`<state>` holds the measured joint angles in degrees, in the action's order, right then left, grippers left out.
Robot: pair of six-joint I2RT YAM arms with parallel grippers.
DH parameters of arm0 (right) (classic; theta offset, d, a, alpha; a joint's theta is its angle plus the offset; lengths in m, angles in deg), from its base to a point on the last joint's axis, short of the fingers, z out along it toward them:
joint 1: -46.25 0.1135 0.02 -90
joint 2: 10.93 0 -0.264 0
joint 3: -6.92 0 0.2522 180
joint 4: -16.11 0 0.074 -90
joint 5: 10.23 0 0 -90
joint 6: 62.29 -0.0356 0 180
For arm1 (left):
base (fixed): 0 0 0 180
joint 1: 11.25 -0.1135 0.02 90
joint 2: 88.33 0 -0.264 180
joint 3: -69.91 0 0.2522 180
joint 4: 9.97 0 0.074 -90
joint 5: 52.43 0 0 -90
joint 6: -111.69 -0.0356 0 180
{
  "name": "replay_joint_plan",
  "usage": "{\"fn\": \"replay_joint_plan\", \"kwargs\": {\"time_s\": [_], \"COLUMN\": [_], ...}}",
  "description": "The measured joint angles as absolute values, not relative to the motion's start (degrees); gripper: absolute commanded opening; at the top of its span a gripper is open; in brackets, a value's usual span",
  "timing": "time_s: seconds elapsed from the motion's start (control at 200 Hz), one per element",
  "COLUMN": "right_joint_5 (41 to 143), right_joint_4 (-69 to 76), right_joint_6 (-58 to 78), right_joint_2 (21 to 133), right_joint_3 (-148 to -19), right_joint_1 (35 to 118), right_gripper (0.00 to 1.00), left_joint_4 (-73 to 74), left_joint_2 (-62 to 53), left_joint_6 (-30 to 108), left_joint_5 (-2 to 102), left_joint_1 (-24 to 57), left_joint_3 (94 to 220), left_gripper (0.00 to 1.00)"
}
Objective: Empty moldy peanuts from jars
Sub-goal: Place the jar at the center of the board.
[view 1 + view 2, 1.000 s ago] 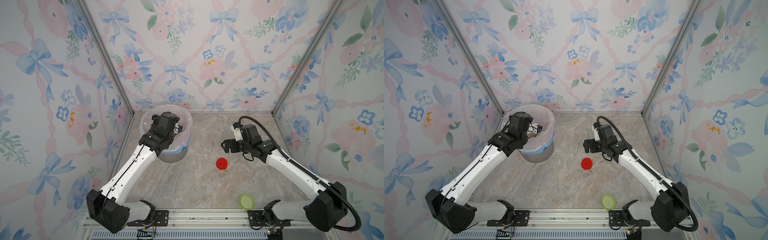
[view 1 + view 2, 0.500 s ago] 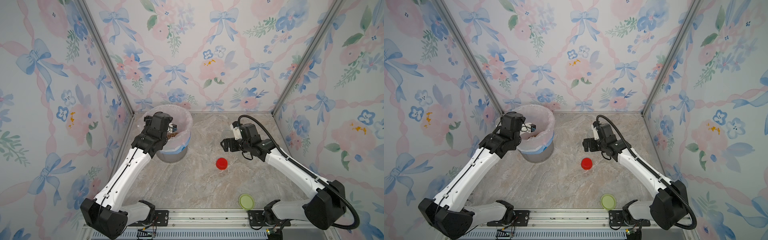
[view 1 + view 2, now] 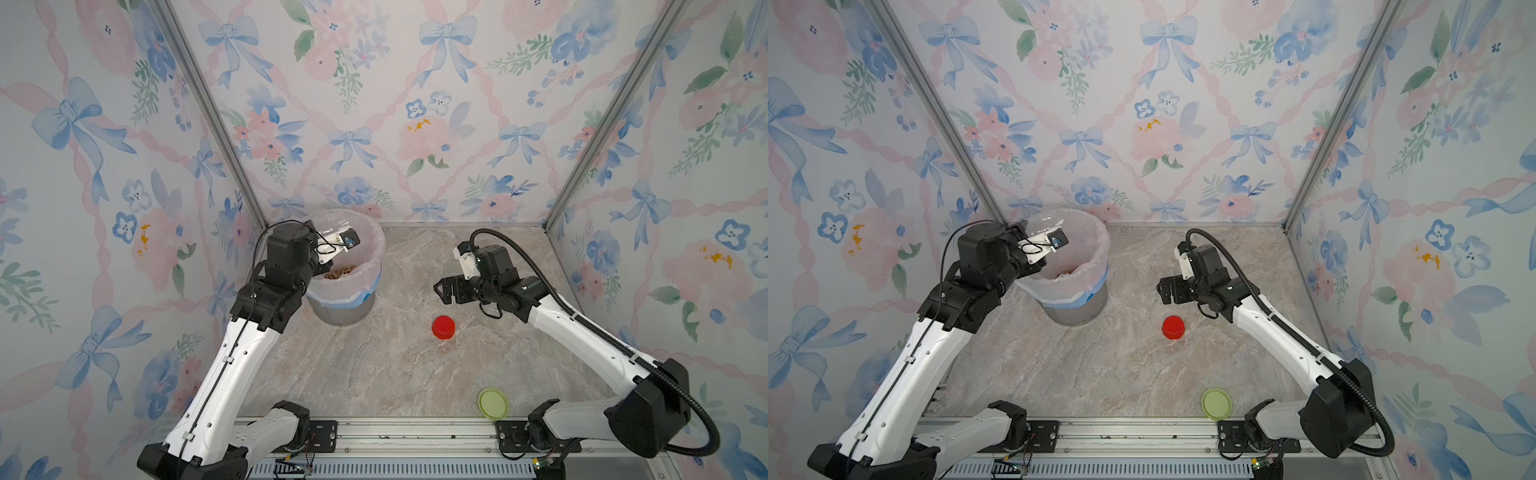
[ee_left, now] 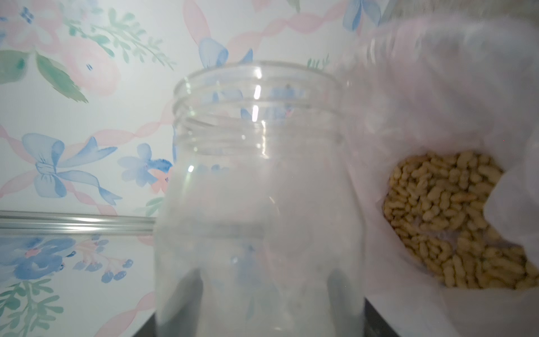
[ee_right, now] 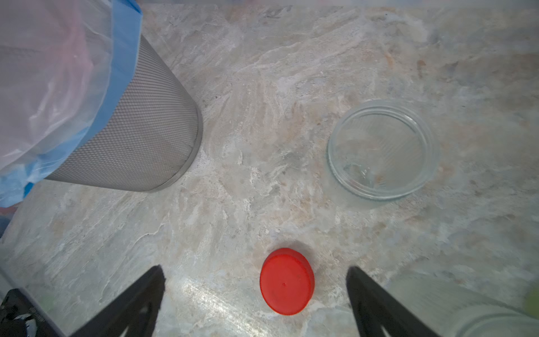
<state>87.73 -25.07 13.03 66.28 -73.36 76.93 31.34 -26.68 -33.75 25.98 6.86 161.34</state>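
A green lid (image 3: 493,403) is seen flat at the front edge of the desk (image 3: 374,374), and a wide bare stretch is left between it and the red lid (image 3: 443,327), which lies alone at mid-desk. Just beyond the red lid, the right pincer (image 3: 444,291) is held spread wide with nothing in it, and an open jar (image 5: 382,148) is stood upright past it, apart from the bin (image 3: 345,307). The bin is set tight in the far left corner with the peanuts (image 4: 455,221) heaped in its liner, and at its rim an empty jar (image 4: 259,175) is gripped by the left pincer (image 4: 264,277).
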Motion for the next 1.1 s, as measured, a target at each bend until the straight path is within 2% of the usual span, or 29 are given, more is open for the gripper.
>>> {"fn": "replay_joint_plan", "kwargs": {"time_s": [0.185,0.265,0.35,0.465,0.62,0.925,1.1], "right_joint_5": [99.0,103.6,107.2,110.8,112.8,106.8,103.7], "right_joint_4": [-24.5,-22.8,-20.6,-18.4,-15.6,-14.5,-14.4], "right_joint_6": [13.5,12.2,10.4,7.6,4.1,3.3,3.3], "right_joint_2": [62.8,59.5,55.9,52.3,50.4,50.2,48.6], "right_joint_3": [-75.1,-74.8,-74.4,-73.8,-72.4,-72.4,-72.4], "right_joint_1": [75.1,73.2,71.5,70.5,71.0,80.8,82.3], "right_gripper": [0.99,0.98,0.98,0.98,0.98,0.98,0.97], "left_joint_4": [20.7,11.1,0.8,-7.3,-11.1,-16.7,-17.8], "left_joint_2": [-29.1,-30.7,-31.9,-31.3,-30.8,-30.4,-29.5], "left_joint_6": [-19.3,-9.6,-0.2,8.1,11.3,16.0,16.7], "left_joint_5": [46.1,54.4,58.3,58.0,54.6,50.6,50.1], "left_joint_1": [6.2,6.9,9.3,15.8,24.2,26.7,27.3], "left_joint_3": [159.9,153.7,144.8,135.4,131.0,128.3,127.7], "left_gripper": [0.0,0.0,0.0,0.02,0.0,0.0,0.0]}}
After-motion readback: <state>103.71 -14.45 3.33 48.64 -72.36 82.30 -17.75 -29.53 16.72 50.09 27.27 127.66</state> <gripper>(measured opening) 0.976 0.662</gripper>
